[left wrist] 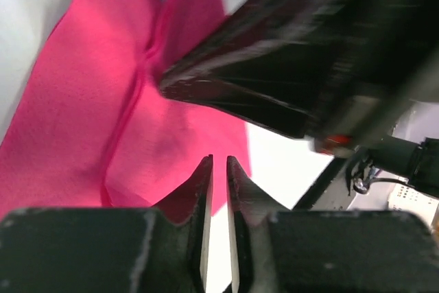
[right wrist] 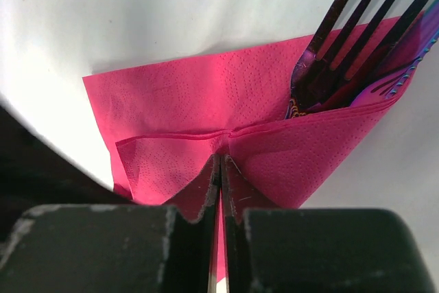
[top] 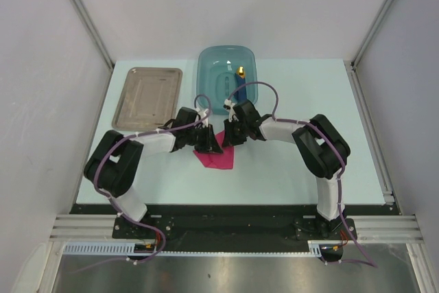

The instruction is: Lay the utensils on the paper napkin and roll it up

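Pale desk (top: 288, 169). On its far side, a grey metal tray (top: 147, 97) to the left and a blue tub (top: 209, 66) beside it, with a blue yellow-tipped object (top: 241, 73) in it. Both wrists meet mid-desk and hide most of the paper napkin (top: 218, 160) from above. Napkin is folded over the utensils (right wrist: 343, 53), with fork tines sticking out one end. Grip: right jaws clenched on the napkin's fold, left jaws slightly parted at its edge, nothing visibly between.

The magenta paper napkin (top: 214, 157) lies at the centre of the overhead view, folded over itself into a pocket, while the utensils (right wrist: 343, 46), dark fork tines and a purplish piece, poke out at the right wrist view's upper right.
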Robot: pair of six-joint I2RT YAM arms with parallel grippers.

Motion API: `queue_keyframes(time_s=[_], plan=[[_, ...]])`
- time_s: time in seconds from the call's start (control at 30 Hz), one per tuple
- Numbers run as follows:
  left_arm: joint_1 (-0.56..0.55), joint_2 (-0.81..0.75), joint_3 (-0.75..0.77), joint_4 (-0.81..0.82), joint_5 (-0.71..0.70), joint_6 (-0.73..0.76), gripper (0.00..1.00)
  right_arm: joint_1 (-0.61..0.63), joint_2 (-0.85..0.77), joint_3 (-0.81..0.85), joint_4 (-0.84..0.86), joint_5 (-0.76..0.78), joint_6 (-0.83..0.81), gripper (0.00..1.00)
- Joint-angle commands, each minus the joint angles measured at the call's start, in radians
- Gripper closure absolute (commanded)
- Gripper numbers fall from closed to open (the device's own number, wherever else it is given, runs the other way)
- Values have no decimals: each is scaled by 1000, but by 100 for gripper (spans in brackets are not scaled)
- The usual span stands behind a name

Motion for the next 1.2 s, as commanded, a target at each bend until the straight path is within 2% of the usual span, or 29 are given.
queue_keyframes(time_s=[0.0, 0.27, 0.5, 0.73, 0.93, 1.17], plan=[[-10, 59, 1, 62, -9, -45, 87, 4, 34, -18, 7, 57, -15, 95], [-5, 177, 3, -22, -97, -28, 100, 3, 14, -20, 15, 36, -12, 94], [-2, 191, 10, -73, -136, -11, 100, -16, -95, 25, 7, -58, 40, 87], [-2, 171, 21, -86, -136, 4, 100, -42, -184, 32, -32, -100, 42, 87], [-2, 162, 15, -79, -133, 0, 100, -34, -150, 34, -68, -34, -33, 88], [-3, 165, 16, -71, -134, -4, 100, -22, -71, 23, -17, -7, -53, 89]])
